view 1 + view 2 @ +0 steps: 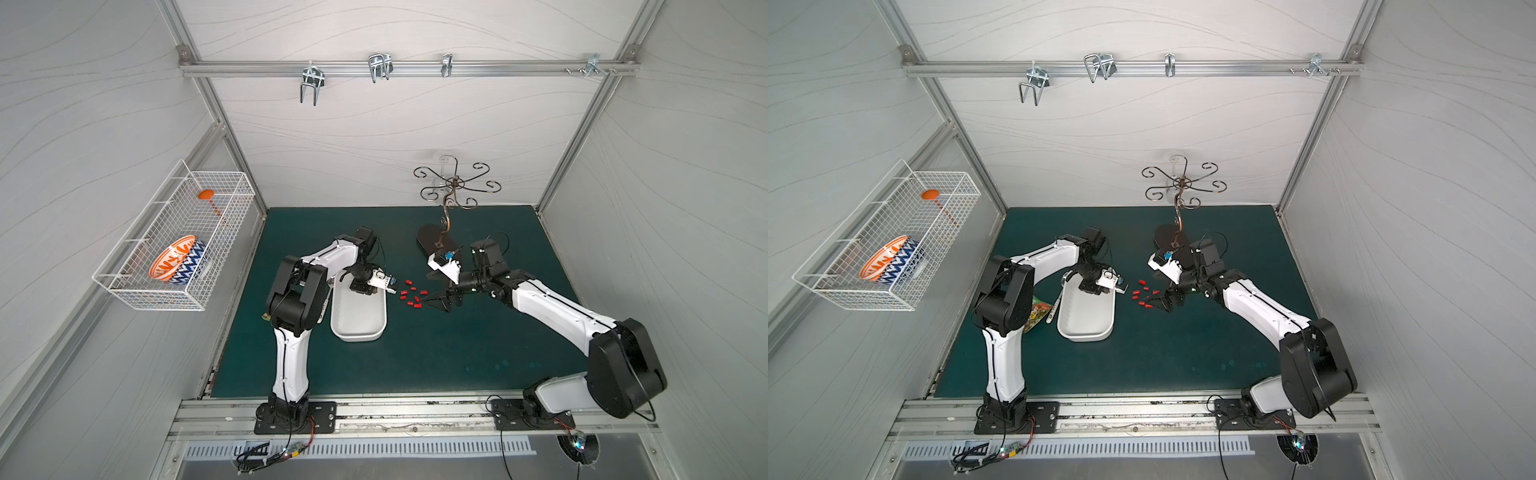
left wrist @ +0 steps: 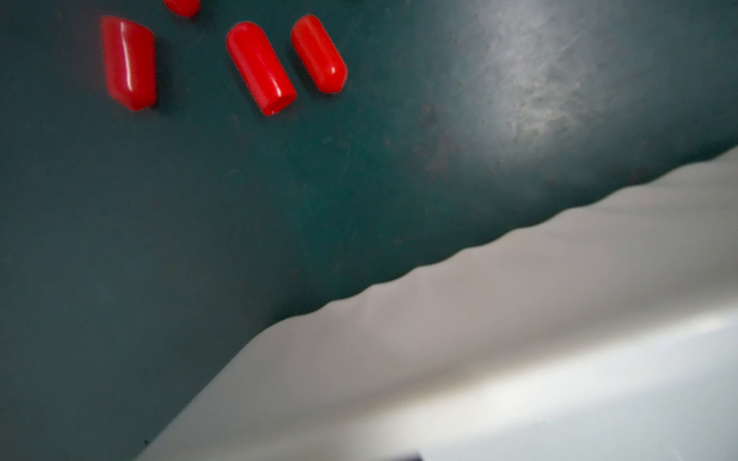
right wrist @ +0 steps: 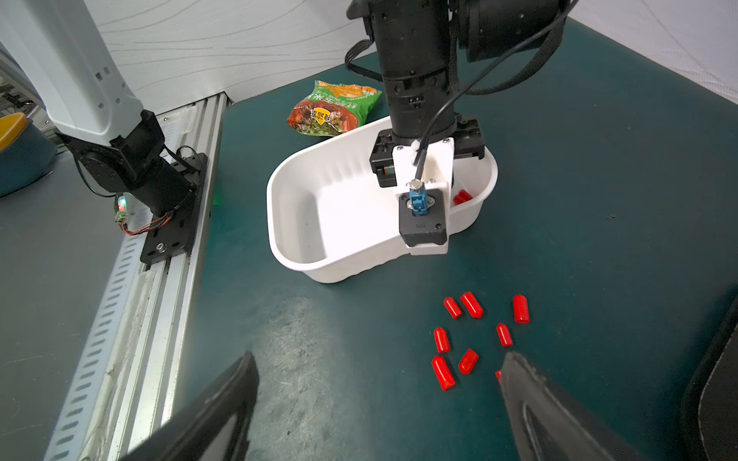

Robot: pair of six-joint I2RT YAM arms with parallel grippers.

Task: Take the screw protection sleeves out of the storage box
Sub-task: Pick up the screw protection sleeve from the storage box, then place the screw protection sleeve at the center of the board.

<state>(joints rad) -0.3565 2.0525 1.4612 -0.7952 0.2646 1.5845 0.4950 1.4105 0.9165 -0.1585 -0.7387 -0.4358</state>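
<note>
Showing Chinese print, packet (image 3: 333, 107) neighbours storage box (image 3: 351, 272).

Light is even and fairly bright with soft shadows, in the left wrist view a pale glare lies on the green mat (image 2: 527, 80) and the wall of the storage box (image 2: 479, 359) is out of focus, while both top views bend at the edges.

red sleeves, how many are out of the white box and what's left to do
Done: most screw protection sleeves lie on the green mat beside the storage box. In hand: the left gripper is down in the box, shut; its catch is hidden. Left: at least one sleeve inside. The right gripper hovers open.
</note>
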